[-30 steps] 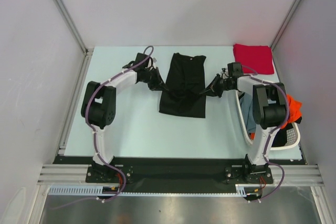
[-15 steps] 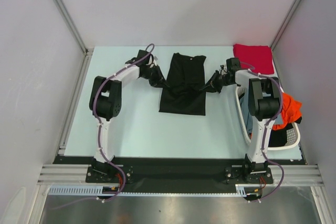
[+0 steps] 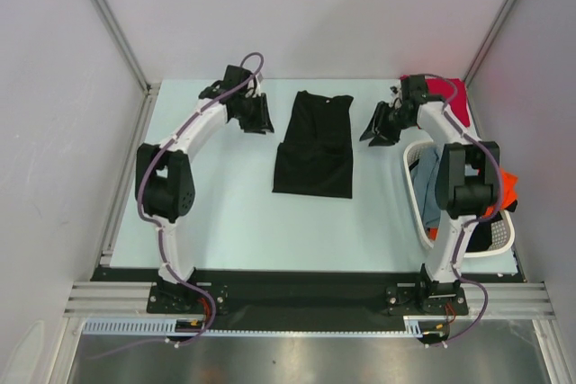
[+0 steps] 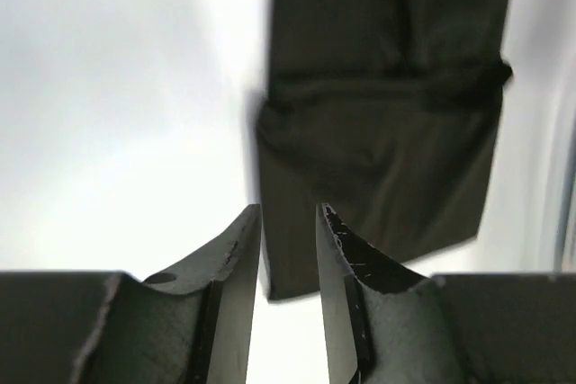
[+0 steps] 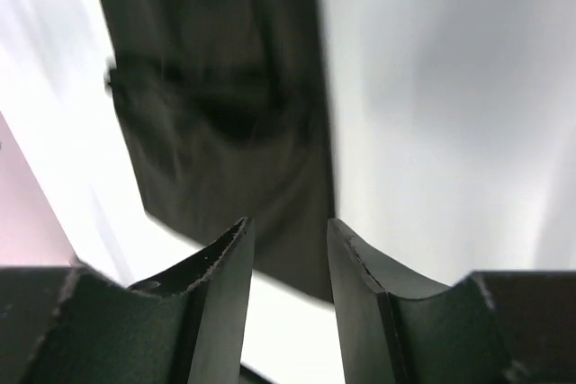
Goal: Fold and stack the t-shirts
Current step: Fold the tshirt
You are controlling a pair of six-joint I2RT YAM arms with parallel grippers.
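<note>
Lying flat, the folded black t-shirt (image 3: 312,146) was flanked by the left gripper (image 4: 288,215) and right gripper (image 5: 286,224) — both narrowly parted, nothing gripped.

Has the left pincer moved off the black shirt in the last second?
Yes. The left pincer has pulled back from the black t-shirt's left edge toward the table's far side and now sits clear of the cloth.

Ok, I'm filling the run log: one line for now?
black t-shirt flat, folded lengthwise | left gripper open, empty | right gripper open, empty | neither touches shirt
</note>
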